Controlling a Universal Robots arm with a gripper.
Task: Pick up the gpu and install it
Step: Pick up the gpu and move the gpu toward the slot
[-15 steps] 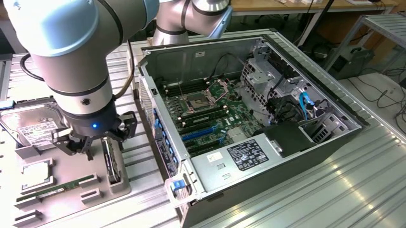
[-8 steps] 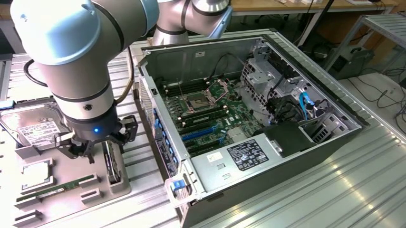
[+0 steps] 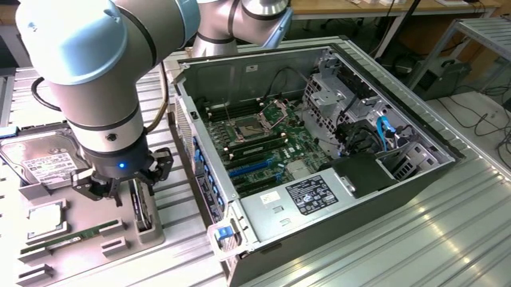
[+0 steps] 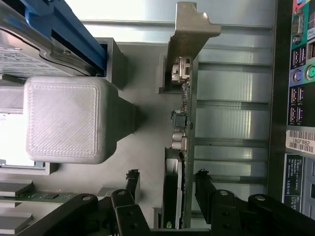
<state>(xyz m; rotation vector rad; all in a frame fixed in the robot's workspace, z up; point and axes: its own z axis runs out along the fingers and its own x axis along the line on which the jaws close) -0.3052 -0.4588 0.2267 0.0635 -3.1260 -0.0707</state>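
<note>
Gripper (image 4: 166, 181) hung low over gray holder tray (image 3: 148, 238), fingers apart, straddling gpu (image 4: 187, 147). Gpu stood on edge in tray slot. Hard drive (image 3: 40, 158) and RAM stick (image 3: 76, 234) lay alongside. Open PC case (image 3: 264, 78) sat just beside, on exterior view's right.

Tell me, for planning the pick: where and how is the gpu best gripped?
Grip the gpu across its two flat faces near the exposed long edge, away from the silver bracket, coming from above. It stands on edge in the grey holder, so only that thin edge is free; the open gripper straddles it.
</note>
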